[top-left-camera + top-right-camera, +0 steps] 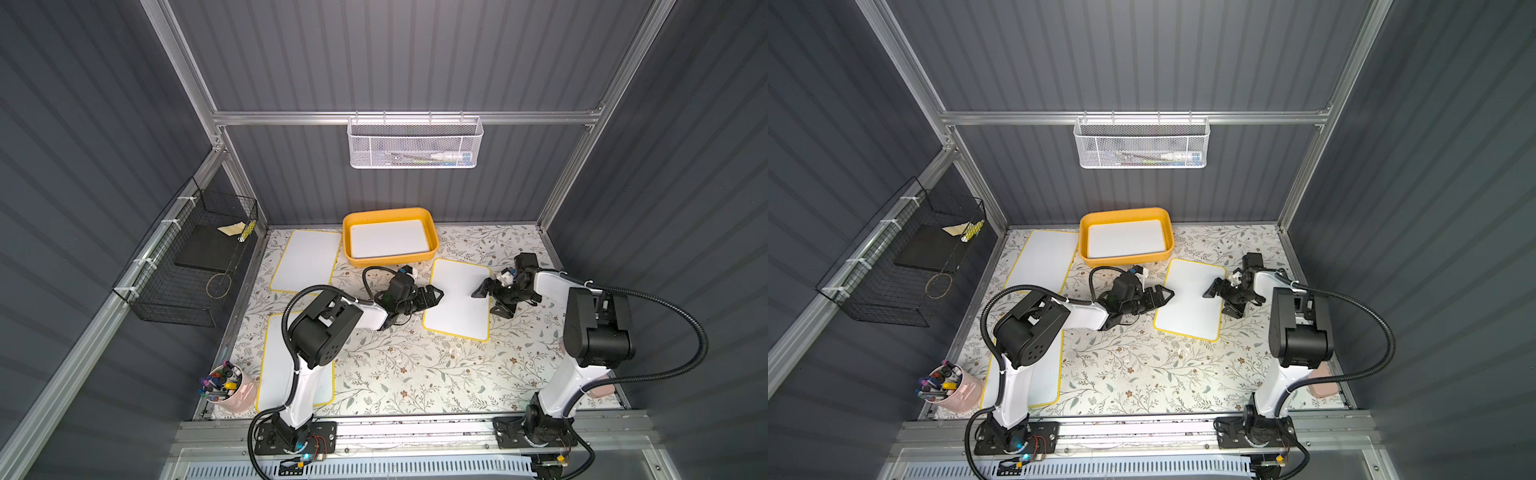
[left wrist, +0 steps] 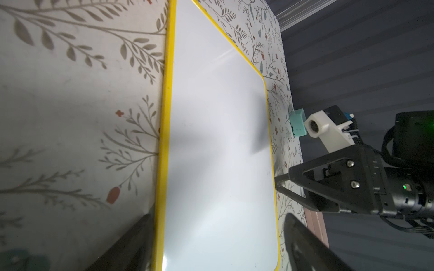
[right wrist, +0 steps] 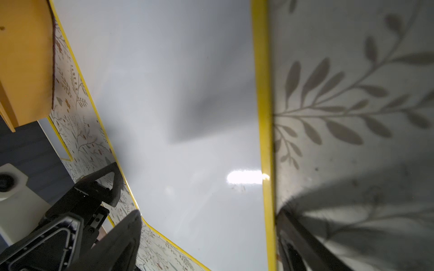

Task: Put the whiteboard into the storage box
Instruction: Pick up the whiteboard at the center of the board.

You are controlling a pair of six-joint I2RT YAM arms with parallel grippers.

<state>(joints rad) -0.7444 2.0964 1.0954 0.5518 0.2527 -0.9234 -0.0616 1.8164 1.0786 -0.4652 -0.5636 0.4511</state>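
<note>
A yellow-rimmed whiteboard (image 1: 457,299) (image 1: 1187,299) lies flat on the floral cloth, right of centre in both top views. My left gripper (image 1: 436,296) (image 2: 218,248) is open at its left edge. My right gripper (image 1: 486,301) (image 3: 211,241) is open at its right edge. Both wrist views show the whiteboard (image 2: 218,140) (image 3: 187,93) lying between spread dark fingers, and nothing is clamped. Just behind it stands the yellow-orange storage box (image 1: 390,261) (image 3: 25,58), with another white board (image 1: 388,239) lying flat inside.
Two more yellow-rimmed boards lie at the left, one at the back (image 1: 305,259) and one (image 1: 276,365) partly under the left arm. A pink cup of markers (image 1: 228,386) stands front left. A black wire basket (image 1: 187,266) and a white mesh basket (image 1: 415,143) hang on the walls.
</note>
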